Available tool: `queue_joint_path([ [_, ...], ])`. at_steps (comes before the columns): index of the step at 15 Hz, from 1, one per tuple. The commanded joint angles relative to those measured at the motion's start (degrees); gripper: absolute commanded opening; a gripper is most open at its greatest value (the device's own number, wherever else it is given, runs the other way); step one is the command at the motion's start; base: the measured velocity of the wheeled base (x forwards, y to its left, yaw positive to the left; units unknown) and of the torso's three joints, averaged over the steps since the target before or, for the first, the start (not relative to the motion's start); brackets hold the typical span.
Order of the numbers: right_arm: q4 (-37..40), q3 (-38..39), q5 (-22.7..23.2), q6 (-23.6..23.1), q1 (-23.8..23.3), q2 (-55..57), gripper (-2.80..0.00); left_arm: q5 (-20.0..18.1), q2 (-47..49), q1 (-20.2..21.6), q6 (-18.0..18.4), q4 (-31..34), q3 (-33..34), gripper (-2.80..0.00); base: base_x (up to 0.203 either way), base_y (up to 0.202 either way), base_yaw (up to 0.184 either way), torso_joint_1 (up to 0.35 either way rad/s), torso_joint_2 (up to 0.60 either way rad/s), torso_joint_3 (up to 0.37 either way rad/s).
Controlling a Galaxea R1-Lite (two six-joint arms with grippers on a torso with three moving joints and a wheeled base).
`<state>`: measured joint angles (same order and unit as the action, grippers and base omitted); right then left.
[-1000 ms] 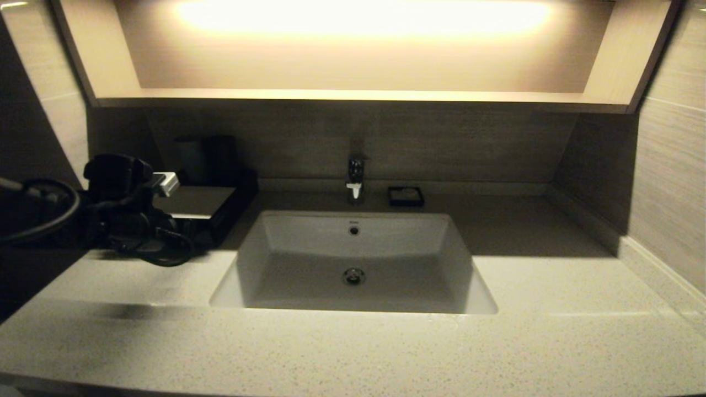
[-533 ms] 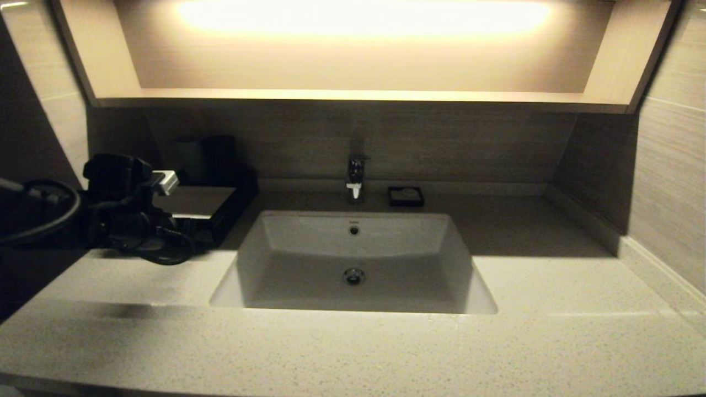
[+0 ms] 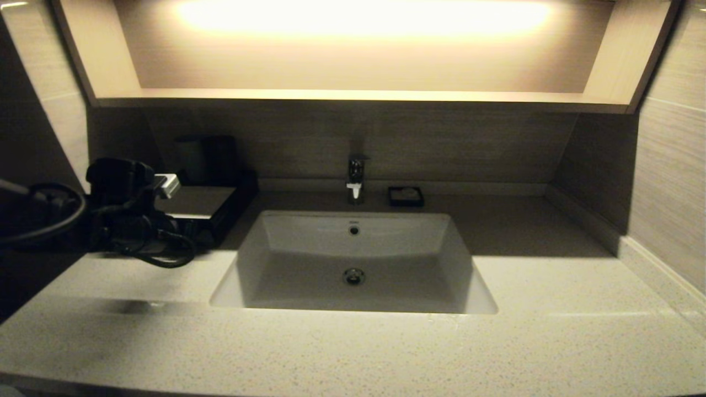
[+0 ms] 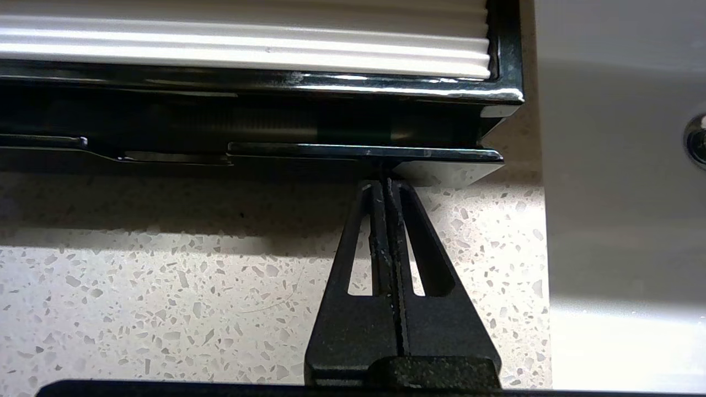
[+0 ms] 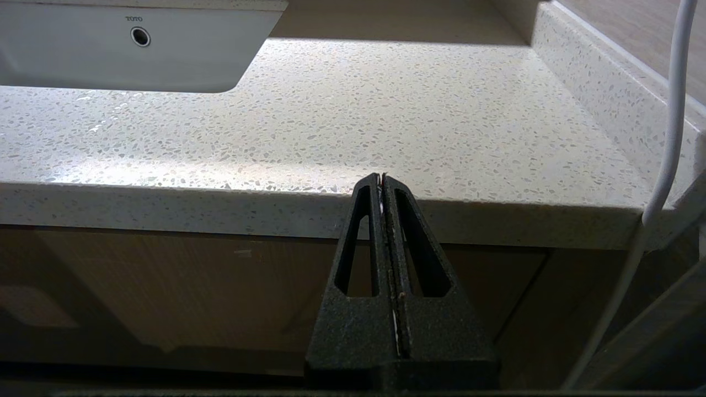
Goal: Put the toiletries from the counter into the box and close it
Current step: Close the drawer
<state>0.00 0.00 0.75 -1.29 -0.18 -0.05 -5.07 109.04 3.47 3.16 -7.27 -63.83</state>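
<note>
Barely shifted, my closed left end effector (image 4: 388,179) pushes the low flat black box's drawer tray (image 4: 364,151); drawer nearly shut, no packets visible outside.

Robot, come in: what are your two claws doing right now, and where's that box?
Left gripper shut, tips at the box drawer front. Right gripper shut, parked off the counter edge. No packets visible.
</note>
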Motion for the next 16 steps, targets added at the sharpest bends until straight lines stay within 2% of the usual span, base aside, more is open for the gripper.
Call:
queue_joint_path([
  [1,0.0,0.09,0.04,-0.03,0.01,0.01,-2.8,-0.03,0.3,0.04,0.01,-0.41,-0.12,-2.8,0.0,0.0,0.0,0.0,0.0,0.0],
  [16,0.0,0.09,0.04,-0.03,0.01,-0.04,-2.8,-0.03,1.35,0.04,0.01,-4.28,0.28,-2.8,0.0,0.0,0.0,0.0,0.0,0.0],
])
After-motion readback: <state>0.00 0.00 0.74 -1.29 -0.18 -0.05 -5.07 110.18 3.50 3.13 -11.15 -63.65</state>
